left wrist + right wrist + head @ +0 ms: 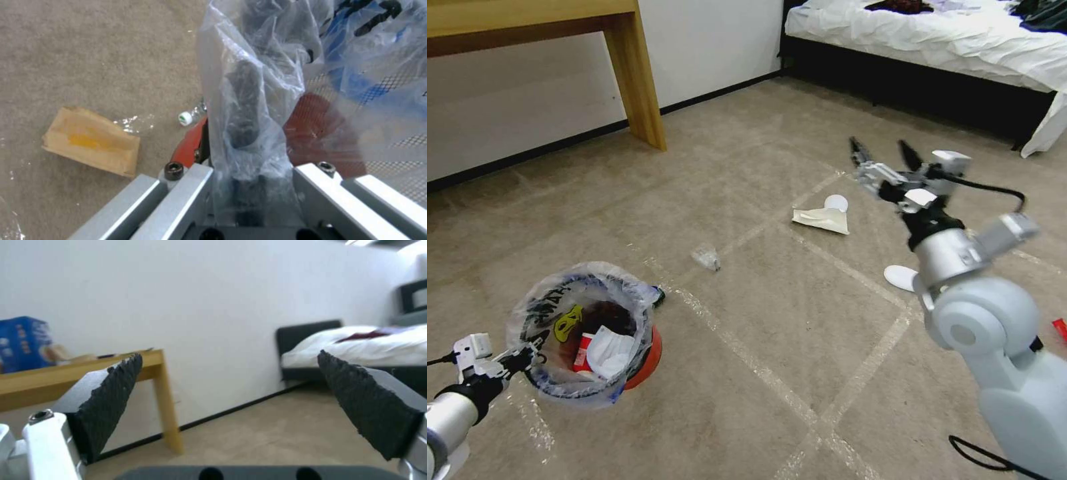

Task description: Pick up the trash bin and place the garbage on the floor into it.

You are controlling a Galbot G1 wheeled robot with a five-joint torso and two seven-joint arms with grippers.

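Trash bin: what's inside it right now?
The trash bin, held at its rim by the left tool, shows crumpled white paper and a red wrapper inside. Anything beneath them is covered.

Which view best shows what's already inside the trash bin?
The head view: it looks down into the trash bin, showing white tissue and a red wrapper. The left wrist view catches its liner and red wall at the left gripper; the right wrist view faces the wall.

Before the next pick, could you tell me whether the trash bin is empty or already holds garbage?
Partly filled: the trash bin holds a white tissue and a red wrapper.
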